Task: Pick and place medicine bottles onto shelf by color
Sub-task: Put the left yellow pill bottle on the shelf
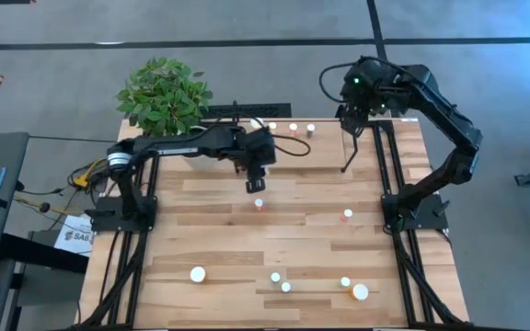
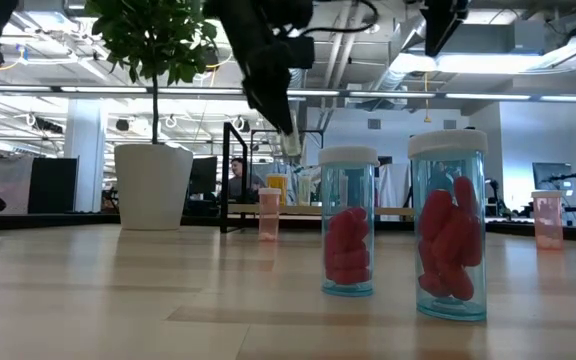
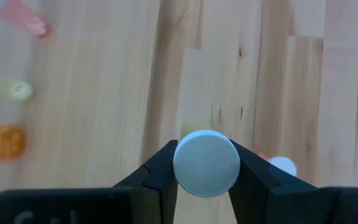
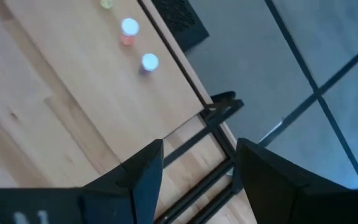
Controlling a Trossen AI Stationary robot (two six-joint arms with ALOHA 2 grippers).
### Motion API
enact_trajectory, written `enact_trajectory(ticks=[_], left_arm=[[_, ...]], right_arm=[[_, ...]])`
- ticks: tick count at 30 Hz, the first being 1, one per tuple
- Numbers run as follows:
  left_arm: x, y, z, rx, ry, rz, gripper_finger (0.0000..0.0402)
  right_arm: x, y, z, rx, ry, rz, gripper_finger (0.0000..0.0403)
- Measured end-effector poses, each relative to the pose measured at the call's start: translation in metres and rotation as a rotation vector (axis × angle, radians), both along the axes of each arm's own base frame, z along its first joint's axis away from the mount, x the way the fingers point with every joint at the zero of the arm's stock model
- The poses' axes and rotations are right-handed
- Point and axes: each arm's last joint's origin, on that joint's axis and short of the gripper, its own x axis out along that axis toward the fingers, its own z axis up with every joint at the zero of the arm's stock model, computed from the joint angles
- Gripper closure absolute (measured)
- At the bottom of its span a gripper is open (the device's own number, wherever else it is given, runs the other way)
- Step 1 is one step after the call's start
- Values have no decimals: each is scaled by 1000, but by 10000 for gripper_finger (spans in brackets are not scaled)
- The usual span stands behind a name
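My left gripper [image 1: 256, 181] is shut on a small pale bottle with a white cap [image 3: 206, 163], held above the middle of the table; it also shows in the low view [image 2: 290, 144]. An orange bottle [image 1: 259, 203] stands on the table just near of it. The shelf [image 2: 318, 210] stands at the table's far edge with bottles [image 1: 293, 129] on it. My right gripper [image 1: 351, 118] is open and empty, high above the shelf's right end. Several more bottles [image 1: 285, 287] stand upright near the table's front edge. My left gripper pinches the bottle's round white cap [image 3: 185, 180] between its two fingers, one on each side of the cap's ribbed rim. The fingers point down from above. The bottle hangs upright below them, lifted clear of the table; the cap hides most of its body.
A potted plant [image 1: 164, 92] stands at the table's far left corner. One orange bottle [image 1: 347, 214] stands right of the middle. Two clear bottles with red pills [image 2: 452, 230] stand close to the low camera. Black frame uprights [image 1: 348, 156] rise at the shelf's right end.
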Motion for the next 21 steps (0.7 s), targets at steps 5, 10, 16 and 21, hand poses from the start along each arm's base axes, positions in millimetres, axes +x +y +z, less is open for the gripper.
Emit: enact_trajectory(ticks=[5,10,16,21], left_arm=[[-2,23,-1,63,14,41,302],[-10,50,0,39,-15,173,302],[-13,68,-4,5,-26,278,302],[-10,75,-19,-23,9,305,302]], right_arm=[[-6,-8,0,-1,1,-42,178],[-11,-14,0,-3,-2,-75,178],[-11,-16,0,-6,-5,-82,178],[-7,-14,0,-13,-14,-66,178]])
